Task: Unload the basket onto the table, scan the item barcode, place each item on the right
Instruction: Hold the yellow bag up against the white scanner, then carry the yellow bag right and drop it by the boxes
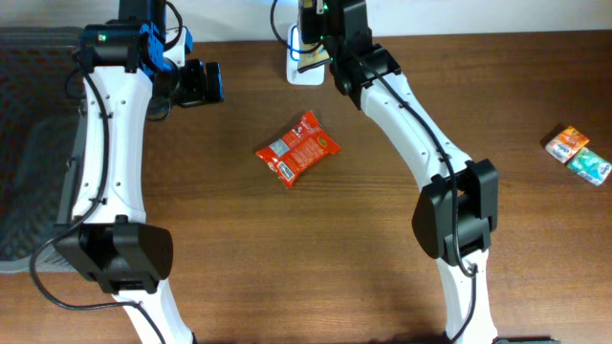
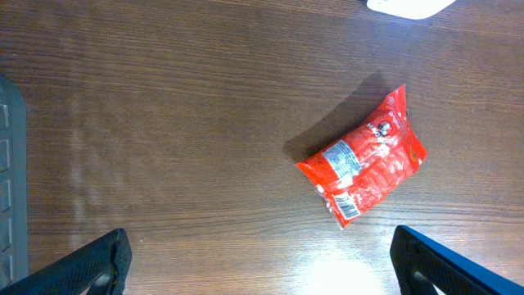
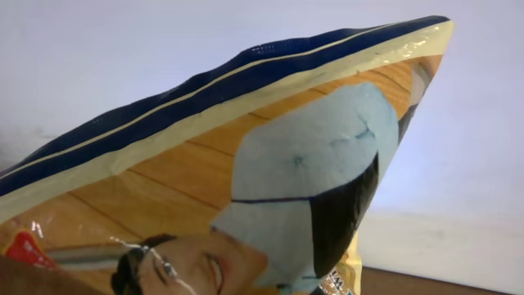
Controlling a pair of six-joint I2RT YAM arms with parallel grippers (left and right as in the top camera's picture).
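The right gripper (image 1: 311, 40) is pressed shut, pinching one blue-and-yellow packet (image 3: 270, 188) just above the one white scanner (image 1: 296, 75). The left gripper (image 1: 215, 83) is spread wide. One red packet (image 1: 297, 146) lies on the surface (image 1: 239, 248) ahead of it, apart. Two small packets (image 1: 567, 141) lie well off from the right gripper. One grey tray (image 1: 24, 162) sits to the left of the left gripper, its contents unclear.
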